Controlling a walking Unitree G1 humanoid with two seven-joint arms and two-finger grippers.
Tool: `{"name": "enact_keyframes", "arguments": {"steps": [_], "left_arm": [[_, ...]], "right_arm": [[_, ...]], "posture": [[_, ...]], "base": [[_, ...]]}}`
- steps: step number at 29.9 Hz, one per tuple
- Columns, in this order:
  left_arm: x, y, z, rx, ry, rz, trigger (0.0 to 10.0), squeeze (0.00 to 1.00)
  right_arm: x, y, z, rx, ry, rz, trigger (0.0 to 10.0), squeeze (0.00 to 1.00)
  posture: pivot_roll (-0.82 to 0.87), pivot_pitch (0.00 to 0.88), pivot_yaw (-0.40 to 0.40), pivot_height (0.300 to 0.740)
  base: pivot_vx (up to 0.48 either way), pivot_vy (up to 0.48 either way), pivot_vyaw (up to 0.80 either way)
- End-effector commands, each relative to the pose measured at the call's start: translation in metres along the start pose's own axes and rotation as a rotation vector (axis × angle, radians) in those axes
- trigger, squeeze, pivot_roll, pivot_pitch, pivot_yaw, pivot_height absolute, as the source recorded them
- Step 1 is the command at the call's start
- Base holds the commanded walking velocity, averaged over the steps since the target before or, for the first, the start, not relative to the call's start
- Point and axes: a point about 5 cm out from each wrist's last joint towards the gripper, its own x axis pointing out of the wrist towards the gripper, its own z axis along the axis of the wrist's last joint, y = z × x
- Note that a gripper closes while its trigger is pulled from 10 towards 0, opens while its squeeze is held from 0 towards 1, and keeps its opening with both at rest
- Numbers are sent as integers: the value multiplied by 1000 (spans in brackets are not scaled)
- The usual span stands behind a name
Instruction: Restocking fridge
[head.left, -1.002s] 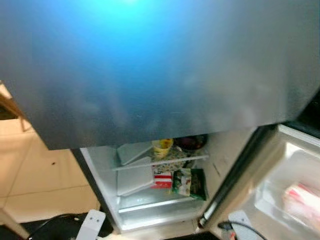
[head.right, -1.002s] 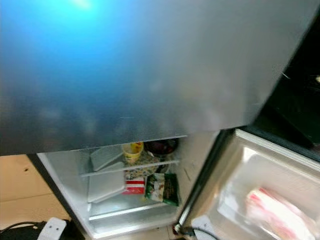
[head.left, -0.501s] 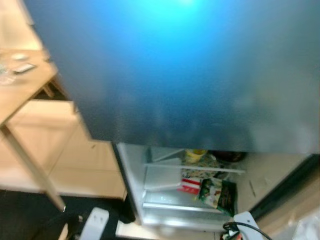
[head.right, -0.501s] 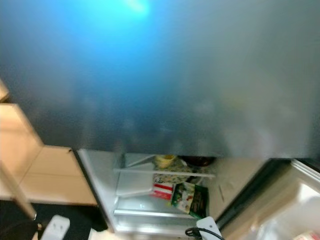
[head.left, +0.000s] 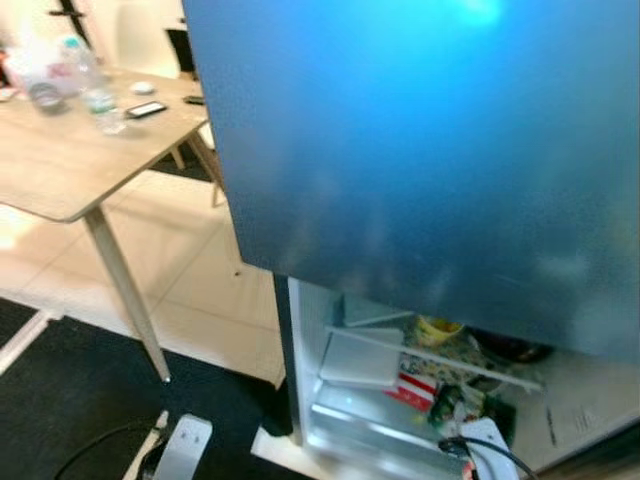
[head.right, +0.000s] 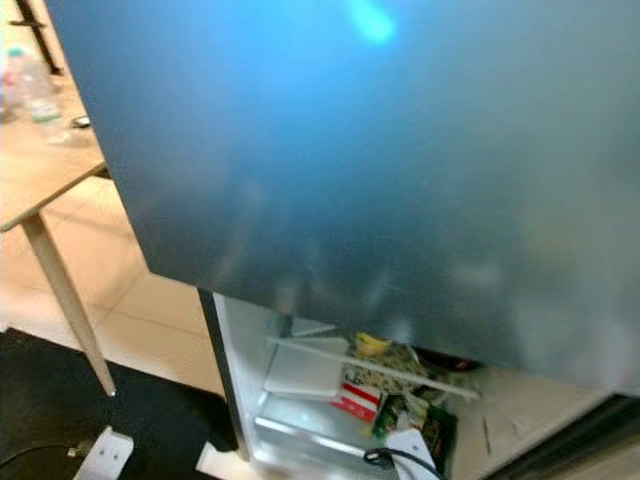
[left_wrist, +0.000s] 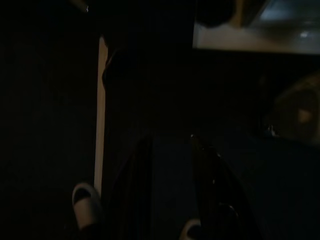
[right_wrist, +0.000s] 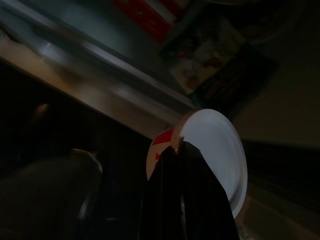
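Nearest, the right gripper (right_wrist: 181, 150) hangs low before the fridge (head.left: 420, 150), its black fingers pinched together on a white round container with a red label (right_wrist: 220, 155). The left gripper (left_wrist: 170, 150) hangs in the dark with its fingers slightly apart. Beyond, the lower compartment holds a red-and-white carton (head.left: 408, 362), a green packet (head.right: 395, 412) and a yellow cup (head.left: 437, 328). Compared with a second ago, the camera has swung left: a wooden table (head.left: 60, 170) with water bottles (head.left: 95, 90) now shows, and the open door has left the view.
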Motion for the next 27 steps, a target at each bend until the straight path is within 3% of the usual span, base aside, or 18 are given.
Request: {"name": "enact_keyframes", "arguments": {"steps": [1,3,5,10,15,19,24,25,26,27], "left_arm": [[1,3,3,5,-5,3,10000,290],[0,4,2,7,-5,4,10000,290],[0,5,2,10,-3,6,10000,286],[-1,11,1,22,-7,23,10000,294],[-2,16,0,24,-14,34,10000,290],[-3,20,0,27,-16,40,10000,290],[-4,26,0,29,-21,42,10000,294],[-4,28,0,29,-22,43,10000,294],[-4,28,0,29,-22,43,10000,294],[-6,33,-3,14,-22,56,10000,294]], "right_arm": [[2,-3,10,89,-31,-33,10000,0],[2,-6,14,135,-49,-51,10000,0],[4,-12,25,242,-92,-90,10000,0],[5,-16,47,435,-186,-121,10000,0],[5,-14,62,500,-248,-111,10000,0],[4,-15,74,488,-304,-131,10000,0],[1,-31,92,412,-400,-215,10000,0],[-1,-36,99,356,-435,-242,10000,0],[-1,-36,99,356,-435,-242,10000,0],[-4,-41,109,246,-491,-269,10000,0]], "posture": [[12,0,-15,740],[13,0,-10,740],[12,0,-3,740],[23,0,18,740],[31,0,24,740],[39,0,26,740],[32,5,39,740],[25,22,37,740],[25,22,37,740],[33,35,38,740]], "base": [[0,0,800],[0,0,800],[0,0,519],[0,0,0],[0,0,0],[0,0,0],[0,0,0],[0,0,0],[0,0,0],[0,0,0]]}}
